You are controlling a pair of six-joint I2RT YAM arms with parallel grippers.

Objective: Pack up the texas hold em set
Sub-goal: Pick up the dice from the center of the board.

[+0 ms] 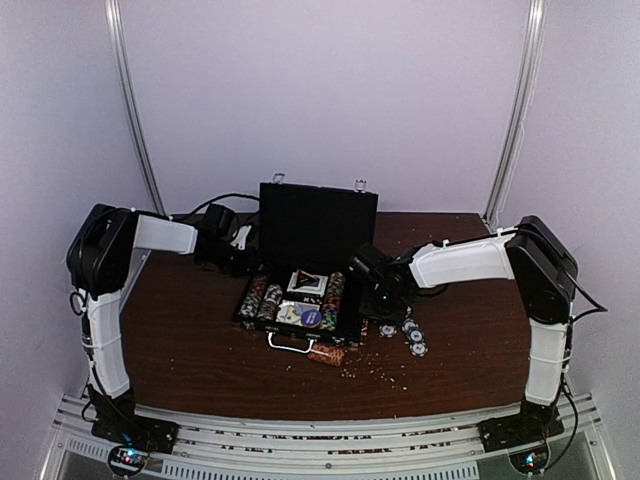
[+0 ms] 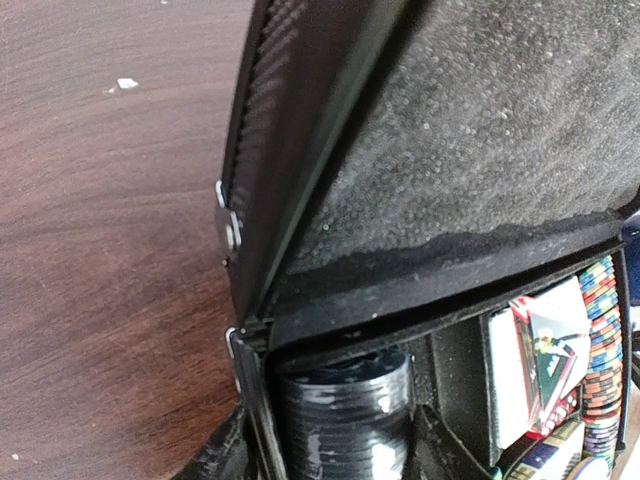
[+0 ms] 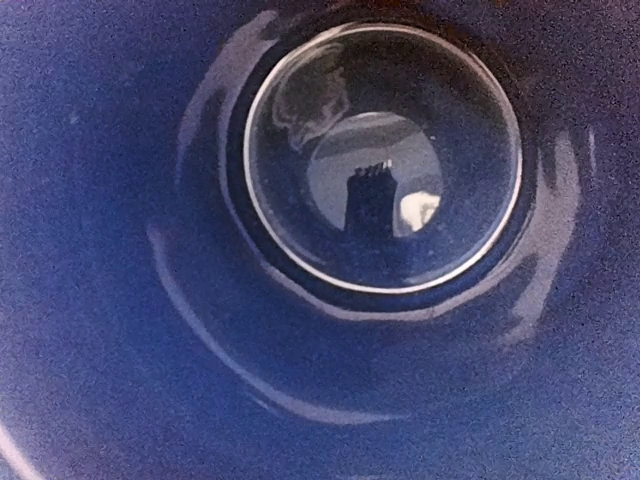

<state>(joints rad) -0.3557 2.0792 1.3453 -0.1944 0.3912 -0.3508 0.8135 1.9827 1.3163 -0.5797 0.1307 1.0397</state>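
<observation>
**Top view.** The case (image 1: 285,329) sits open at mid-table (image 1: 180,340). Its lid (image 1: 318,222) stands upright at the far side, and the hinge line runs left to right. The base holds rows of chips and cards. Loose chips (image 1: 412,337) lie on the table just beside the case's right end. The left gripper (image 1: 238,252) is at the lid's left rear corner. The right gripper (image 1: 385,300) hangs at the case's right edge, close to the loose chips. The right arm is the nearer one to them, and they lie toward its near-right side.

**Left wrist view.** The camera looks along the lid's (image 2: 480,130) left edge, with the foam lining on the right. The hinge bracket (image 2: 230,225) is visible. Below it are a stack of black chips (image 2: 345,410), cards (image 2: 535,360) and a striped chip row (image 2: 600,340). The fingers are not clearly shown, so the jaw state cannot be told.

**Right wrist view.** A blurred dark blue surface with a shiny round ring fills the frame. No fingers are visible, so neither the jaw state nor any grip can be told.

**Judgement.** Packing is incomplete. The loose chips probably go in before the lid swings down about the hinge line.
</observation>
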